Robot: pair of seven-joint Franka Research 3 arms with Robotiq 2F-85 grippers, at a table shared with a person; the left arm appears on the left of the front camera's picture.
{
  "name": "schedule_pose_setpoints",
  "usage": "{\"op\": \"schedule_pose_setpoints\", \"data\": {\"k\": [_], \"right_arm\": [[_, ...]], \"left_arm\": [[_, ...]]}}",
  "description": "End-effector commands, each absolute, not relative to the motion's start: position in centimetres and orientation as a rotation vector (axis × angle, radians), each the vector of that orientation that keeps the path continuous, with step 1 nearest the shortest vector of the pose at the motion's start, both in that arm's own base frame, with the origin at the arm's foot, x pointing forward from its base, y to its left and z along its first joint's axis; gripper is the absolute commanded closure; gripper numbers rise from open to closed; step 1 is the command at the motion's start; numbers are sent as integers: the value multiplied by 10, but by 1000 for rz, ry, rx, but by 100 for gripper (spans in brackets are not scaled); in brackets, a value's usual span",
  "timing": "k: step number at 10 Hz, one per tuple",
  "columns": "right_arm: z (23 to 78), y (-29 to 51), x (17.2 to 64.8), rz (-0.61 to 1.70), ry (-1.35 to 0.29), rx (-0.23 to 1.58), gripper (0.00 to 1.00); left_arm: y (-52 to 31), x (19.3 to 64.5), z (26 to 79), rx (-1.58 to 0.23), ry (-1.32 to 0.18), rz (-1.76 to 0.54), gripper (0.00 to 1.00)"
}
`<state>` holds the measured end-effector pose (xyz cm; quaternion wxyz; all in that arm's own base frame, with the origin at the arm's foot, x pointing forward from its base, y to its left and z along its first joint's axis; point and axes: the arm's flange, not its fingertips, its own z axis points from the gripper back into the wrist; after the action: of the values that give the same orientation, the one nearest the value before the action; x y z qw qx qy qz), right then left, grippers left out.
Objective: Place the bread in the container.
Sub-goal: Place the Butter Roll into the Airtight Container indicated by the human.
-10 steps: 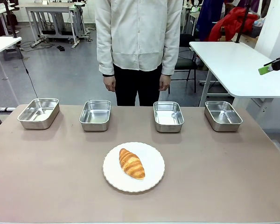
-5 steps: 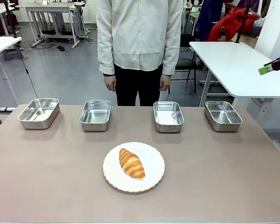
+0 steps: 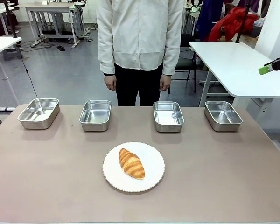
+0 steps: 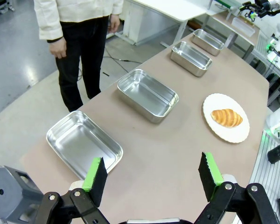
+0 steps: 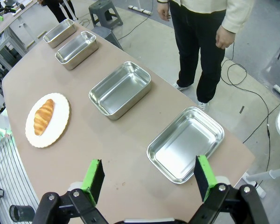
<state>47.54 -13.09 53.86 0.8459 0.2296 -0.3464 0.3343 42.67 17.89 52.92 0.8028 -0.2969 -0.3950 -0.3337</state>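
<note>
On the round white plate [image 3: 154, 179], midway along the table's [image 3: 224, 186] near edge and a little in from it: the bread [image 3: 131, 163], a golden-brown croissant lying flat and aslant, one tapered end toward the far left, the other toward the near right, touching only the plate. Along the far edge, a row of four shiny steel pans, alike and well apart from the plate: leftmost pan [image 3: 38, 113] by the far left corner, second pan [image 3: 95, 115] and third pan [image 3: 168, 116] either side of the middle, rightmost pan [image 3: 223, 115] toward the far right corner, bare bottoms showing in each. Impossible to tell which of the four counts as the container. Left gripper [image 4: 151, 175] up above the table's left end, jaws spread wide, green pads well apart, nothing between them, leftmost pan lying below and just ahead of one finger. Right gripper [image 5: 148, 175] up by the table's right end, jaws as wide, holding nothing, rightmost pan below it; from the front, its green tip off beyond the right edge, over a neighbouring white table [image 3: 233, 65]. Beyond the far edge, between second pan and third pan, a person [image 3: 139, 37] standing in a pale shirt, hands [image 3: 110, 83] hanging at the sides, clear of the table.
</note>
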Motion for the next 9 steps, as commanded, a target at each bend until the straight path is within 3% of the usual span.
{"op": "schedule_pose_setpoints", "data": {"k": [1,9], "right_arm": [[539,-130,477,706,-737,484,0],[539,-130,477,706,-737,484,0]], "left_arm": [[180,425,530,-641,-859,-722,0],[180,425,530,-641,-859,-722,0]]}}
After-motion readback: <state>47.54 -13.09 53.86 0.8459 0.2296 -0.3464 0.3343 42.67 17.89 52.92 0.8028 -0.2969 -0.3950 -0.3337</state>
